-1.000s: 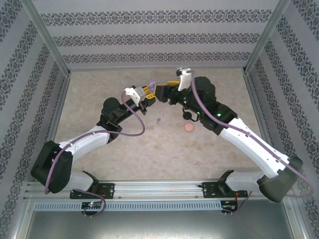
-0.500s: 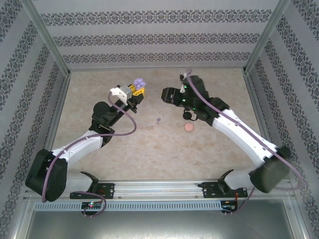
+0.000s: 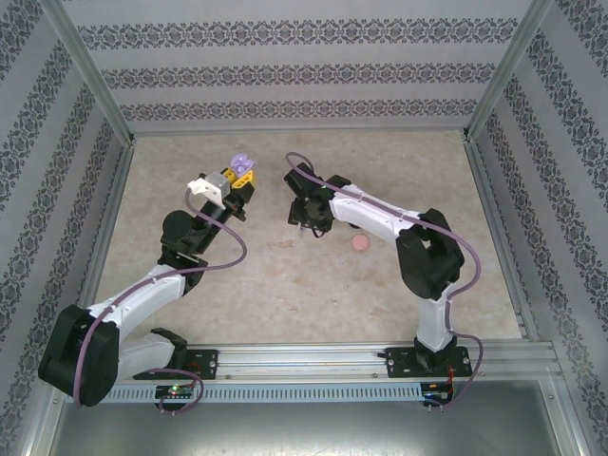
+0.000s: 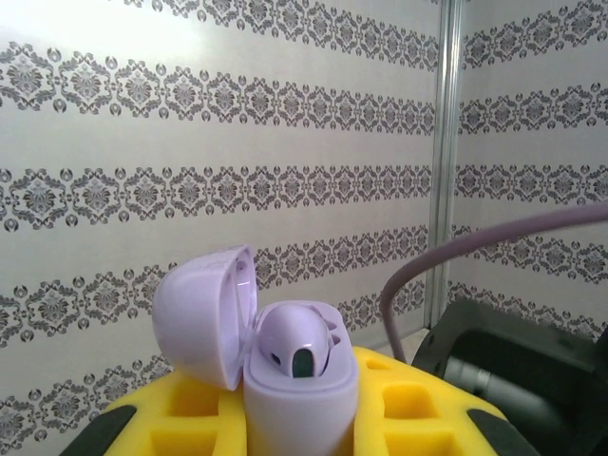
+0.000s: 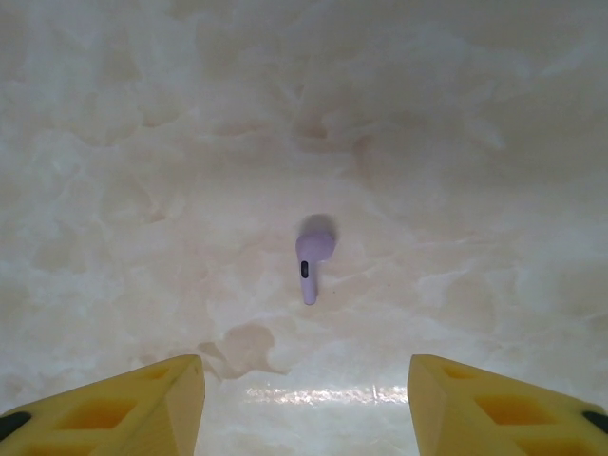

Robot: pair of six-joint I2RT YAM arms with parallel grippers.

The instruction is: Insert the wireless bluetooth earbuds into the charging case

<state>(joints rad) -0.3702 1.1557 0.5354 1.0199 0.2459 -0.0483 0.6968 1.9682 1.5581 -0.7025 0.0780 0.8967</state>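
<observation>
Yellow fingertips [image 5: 142,404] of the right gripper [image 5: 304,375] sit at 7 and 5 o'clock in its wrist view. They are spread wide with only bare table [image 5: 114,142] between them. Beyond the gap, near the middle of that view, the lilac earbud [image 5: 311,256] lies flat on the marbled surface, well clear of both fingers. Its long axis runs 12 to 6, with the rounded head at 12 and the stem pointing to 6, toward the gripper. A small dark oval on the stem faces up.

The left gripper [image 4: 302,437] is clamped on the lilac charging case [image 4: 304,404], with yellow pads against its body on either side. The case stands upright and open, its lid [image 4: 204,313] swung back toward 10 o'clock. A rounded lilac piece [image 4: 296,344] with a dark oval mark sits in the well; whether it is a seated earbud I cannot tell. The frame edge cuts off the bottom of the case. A purple cable [image 4: 456,261] arcs at 3 o'clock, and the patterned wall [image 4: 190,114] is behind.

From above, the case is at 10 o'clock of the right gripper and apart from it. A pink round thing [image 3: 360,243] lies on the table at 4 o'clock of that gripper, too small to identify.
</observation>
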